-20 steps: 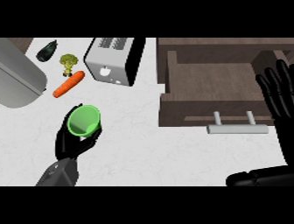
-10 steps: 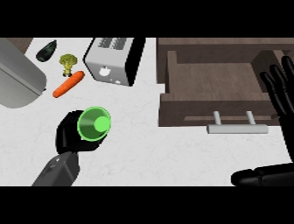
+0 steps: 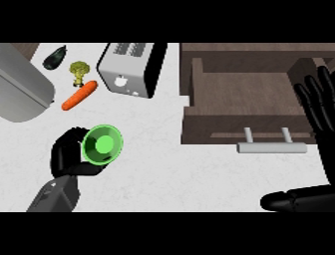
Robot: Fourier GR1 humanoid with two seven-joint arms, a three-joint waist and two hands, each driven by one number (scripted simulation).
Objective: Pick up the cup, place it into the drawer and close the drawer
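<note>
Left hand: I see fingers curled round the green cup.
Right hand: fingers straight, resting.
Carry: I would keep the cup level and clear the drawer wall.

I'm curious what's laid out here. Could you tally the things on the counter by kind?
Vegetables: 3, carrot, broccoli, eggplant
Cups: 1, green cup in left hand
Toasters: 1, toaster
Other: 1, large grey rounded object
Total: 6
</note>
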